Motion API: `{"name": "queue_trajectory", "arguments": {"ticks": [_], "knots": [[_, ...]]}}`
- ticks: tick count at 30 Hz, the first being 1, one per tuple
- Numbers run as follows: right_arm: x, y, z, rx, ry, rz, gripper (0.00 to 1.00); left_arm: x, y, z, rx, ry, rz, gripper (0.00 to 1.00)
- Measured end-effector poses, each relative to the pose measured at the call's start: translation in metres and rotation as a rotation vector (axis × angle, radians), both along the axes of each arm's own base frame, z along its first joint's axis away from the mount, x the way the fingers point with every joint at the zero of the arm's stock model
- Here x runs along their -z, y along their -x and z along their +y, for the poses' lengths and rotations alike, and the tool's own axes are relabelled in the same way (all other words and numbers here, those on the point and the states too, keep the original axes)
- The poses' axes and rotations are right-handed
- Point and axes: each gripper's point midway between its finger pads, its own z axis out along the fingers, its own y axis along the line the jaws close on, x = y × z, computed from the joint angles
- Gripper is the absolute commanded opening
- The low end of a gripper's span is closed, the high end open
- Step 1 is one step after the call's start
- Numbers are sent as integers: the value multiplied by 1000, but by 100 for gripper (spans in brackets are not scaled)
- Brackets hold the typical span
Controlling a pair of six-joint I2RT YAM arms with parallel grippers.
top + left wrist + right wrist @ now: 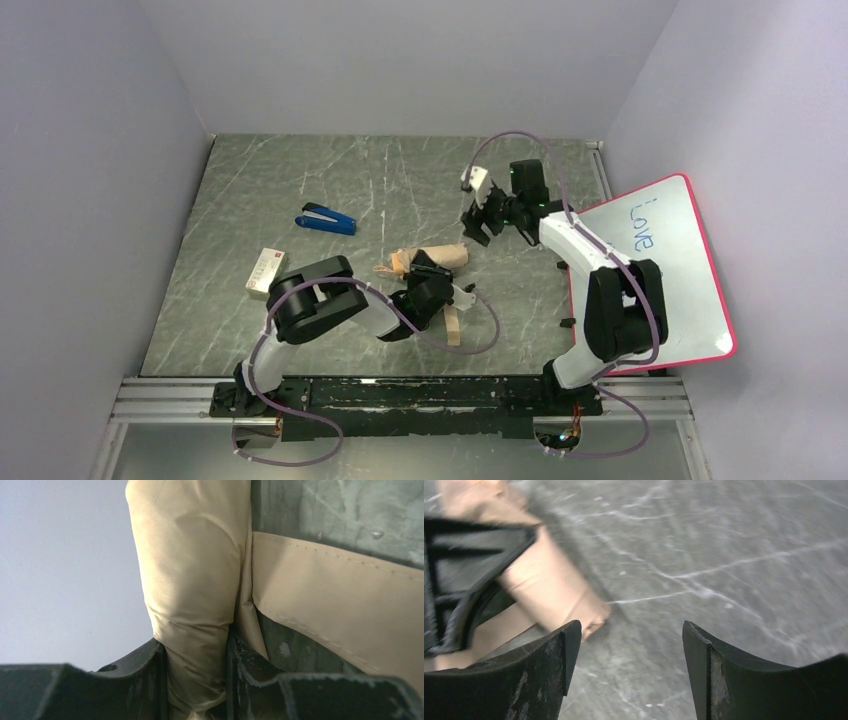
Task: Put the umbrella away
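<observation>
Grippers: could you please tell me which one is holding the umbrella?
The left gripper; its jaws pinch the beige umbrella, while the right gripper is open and empty.

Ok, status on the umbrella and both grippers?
Left gripper clamped on the rolled umbrella. Right gripper open, empty, near its end. Beige strap loose beside the roll.

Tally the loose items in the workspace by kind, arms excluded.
umbrella: 1
blue stapler: 1
small white box: 1
whiteboard: 1
Total: 4
</observation>
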Motion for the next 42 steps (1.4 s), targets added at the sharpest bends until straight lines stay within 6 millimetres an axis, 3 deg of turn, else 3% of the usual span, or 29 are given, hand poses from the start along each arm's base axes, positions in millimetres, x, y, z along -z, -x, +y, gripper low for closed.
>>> {"name": "queue_trajectory", "arguments": {"ticks": [4,14,29,34,38,42], "knots": [[17,28,18,-184,56,76,76,0,1,0,8,-9,-24,5],[34,53,42,-421,113,182,76,0,5,0,21,-25,-56,5],[95,61,55,-545,270,320,74,0,10,-1,39,-41,-66,5],[106,62,56,-559,300,355,61,0,11,-1,42,-43,-68,5],[110,64,56,-564,311,360,41,1,12,0,46,-42,-70,5],[112,63,55,-556,318,333,32,0,13,0,52,-45,-70,5]]}}
